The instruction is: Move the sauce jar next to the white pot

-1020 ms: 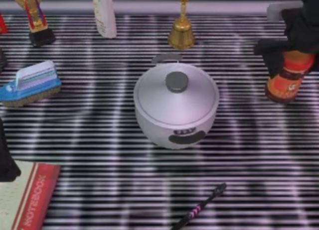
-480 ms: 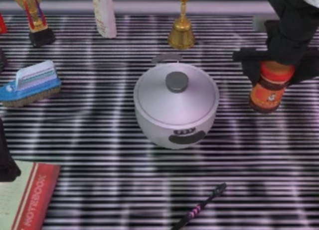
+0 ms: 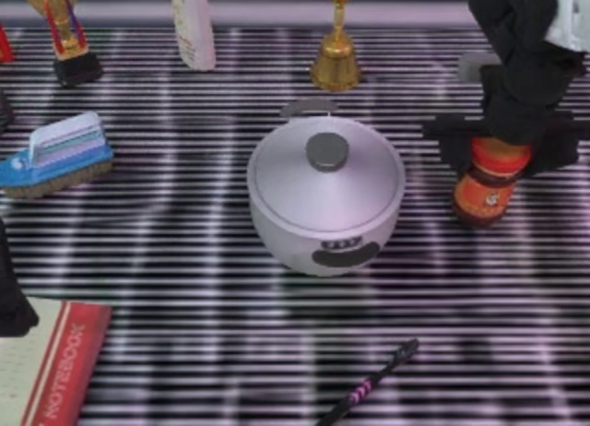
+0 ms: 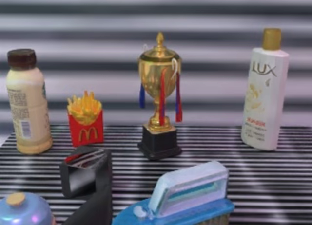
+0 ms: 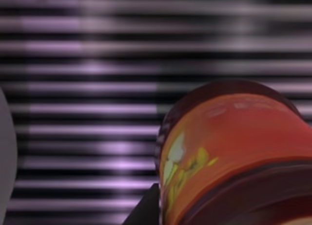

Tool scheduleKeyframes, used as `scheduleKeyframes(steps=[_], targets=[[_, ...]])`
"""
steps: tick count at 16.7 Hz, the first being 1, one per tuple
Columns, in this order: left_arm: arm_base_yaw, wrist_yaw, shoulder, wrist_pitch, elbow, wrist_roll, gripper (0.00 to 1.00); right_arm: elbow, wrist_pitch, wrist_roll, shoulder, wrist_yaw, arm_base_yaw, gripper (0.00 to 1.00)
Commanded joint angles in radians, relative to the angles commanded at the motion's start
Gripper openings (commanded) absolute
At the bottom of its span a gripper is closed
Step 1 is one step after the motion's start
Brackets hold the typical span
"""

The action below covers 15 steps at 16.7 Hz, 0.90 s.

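Note:
The white pot [image 3: 323,195], domed lid and grey knob, stands mid-table. To its right, across a gap of bare striped table, is the sauce jar [image 3: 487,188], with an orange label and dark contents. My right gripper [image 3: 502,144] comes down from above and is shut on the jar's upper part, hiding most of the lid. In the right wrist view the jar [image 5: 234,152] fills the lower right of the frame, a dark finger [image 5: 148,210] lies against its side, and the pot's grey wall [image 5: 4,152] shows at the edge. My left arm [image 3: 11,292] is parked at the table's left edge.
Along the back stand a gold bell [image 3: 336,53], a white bottle [image 3: 192,25] and a trophy [image 3: 63,29]. A blue brush [image 3: 57,154] lies at the left and a red notebook [image 3: 60,366] at the front left. A pen [image 3: 369,384] lies in front of the pot.
My right gripper has carried the sauce jar leftward from near the right edge toward the pot, slowing over the last half second. The left arm and pot have not moved.

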Motion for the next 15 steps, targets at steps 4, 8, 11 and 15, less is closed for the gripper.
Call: scheduleKeyframes(steps=[4, 8, 11, 15], targets=[[0.0, 0.0, 0.0, 0.0, 0.0, 0.0, 1.0, -0.028, 0.034, 0.0, 0.015, 0.001, 0.002, 0.0], [0.0, 0.0, 0.0, 0.0, 0.0, 0.0, 1.0, -0.028, 0.034, 0.0, 0.015, 0.001, 0.002, 0.15], [0.0, 0.0, 0.0, 0.0, 0.0, 0.0, 1.0, -0.028, 0.034, 0.0, 0.015, 0.001, 0.002, 0.38], [0.0, 0.0, 0.0, 0.0, 0.0, 0.0, 1.0, -0.028, 0.034, 0.0, 0.015, 0.001, 0.002, 0.68]])
